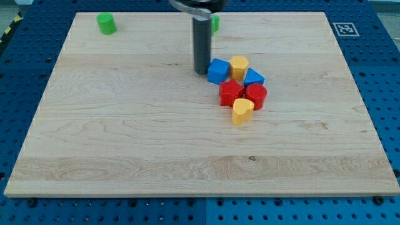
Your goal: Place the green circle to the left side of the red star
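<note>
The green circle [107,24] stands near the view's top left corner of the wooden board. The red star [231,92] lies in a tight cluster right of the board's centre. My tip [201,71] rests on the board just left of the blue block [217,71], touching or nearly touching it, and up-left of the red star. The tip is far right of the green circle. A second green block [215,24] at the view's top is partly hidden behind the rod.
Around the red star sit a yellow block [239,65], a blue triangular block [253,78], a red rounded block [256,96] and a yellow heart [242,110]. The wooden board [125,125] lies on a blue pegboard table.
</note>
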Controlling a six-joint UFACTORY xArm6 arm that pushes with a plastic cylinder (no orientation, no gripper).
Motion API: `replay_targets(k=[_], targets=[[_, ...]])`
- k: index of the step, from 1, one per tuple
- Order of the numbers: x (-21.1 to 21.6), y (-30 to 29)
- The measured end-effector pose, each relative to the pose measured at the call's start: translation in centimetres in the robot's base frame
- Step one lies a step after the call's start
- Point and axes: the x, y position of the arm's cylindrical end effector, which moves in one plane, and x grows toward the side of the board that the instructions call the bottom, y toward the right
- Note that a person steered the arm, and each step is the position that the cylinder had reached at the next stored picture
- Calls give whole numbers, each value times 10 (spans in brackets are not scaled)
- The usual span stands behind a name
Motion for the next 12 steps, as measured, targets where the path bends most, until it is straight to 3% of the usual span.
replay_targets(k=[1,2,5,6,12], targets=[[7,-3],[-1,-69],[-110,-264],[-144,-285],[-162,-240]])
